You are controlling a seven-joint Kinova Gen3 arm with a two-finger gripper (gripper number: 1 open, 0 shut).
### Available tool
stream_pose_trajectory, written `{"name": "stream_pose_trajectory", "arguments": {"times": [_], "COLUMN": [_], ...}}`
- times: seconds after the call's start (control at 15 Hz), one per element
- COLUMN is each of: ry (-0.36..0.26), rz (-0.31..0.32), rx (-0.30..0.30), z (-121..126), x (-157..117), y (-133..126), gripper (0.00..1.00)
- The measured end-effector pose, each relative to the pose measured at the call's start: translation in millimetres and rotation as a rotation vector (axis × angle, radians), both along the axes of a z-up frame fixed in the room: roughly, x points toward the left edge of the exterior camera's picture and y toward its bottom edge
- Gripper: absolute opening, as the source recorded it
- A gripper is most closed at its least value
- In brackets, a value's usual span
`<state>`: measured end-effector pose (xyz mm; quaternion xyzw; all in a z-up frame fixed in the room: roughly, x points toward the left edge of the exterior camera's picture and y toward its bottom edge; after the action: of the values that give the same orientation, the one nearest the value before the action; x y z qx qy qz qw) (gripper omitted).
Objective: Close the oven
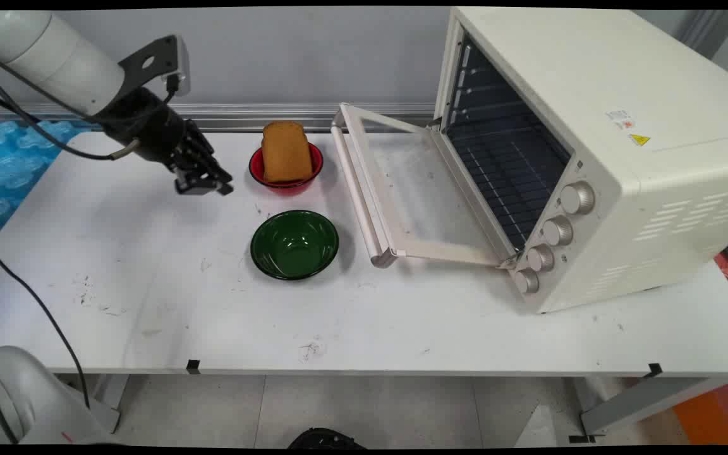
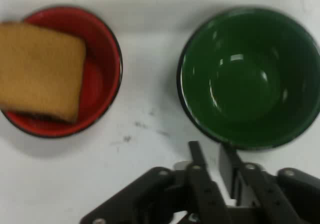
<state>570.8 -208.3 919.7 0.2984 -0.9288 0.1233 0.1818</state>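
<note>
Main view is showing the claw (image 1: 212,185) hovering empty, fingers together, just beside the red bowl (image 1: 285,180) holding bread (image 1: 285,151), green bowl (image 1: 294,244) near that.

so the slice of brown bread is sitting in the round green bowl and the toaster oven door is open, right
Not quite. The slice of brown bread sits in the round red bowl, not the round green bowl, which holds nothing. Both the main and hand views show this. The cream toaster oven's glass door is indeed open.
</note>
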Motion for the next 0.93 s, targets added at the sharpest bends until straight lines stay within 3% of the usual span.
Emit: {"name": "stream_pose_trajectory", "arguments": {"times": [0.33,0.93], "ry": [0.084,0.197], "rz": [0.017,0.009], "rx": [-0.034,-0.086], "z": [-12.8,-66.4], "x": [-14.0,-40.4], "y": [-17.7,-54.1], "gripper": [0.00,0.00]}}
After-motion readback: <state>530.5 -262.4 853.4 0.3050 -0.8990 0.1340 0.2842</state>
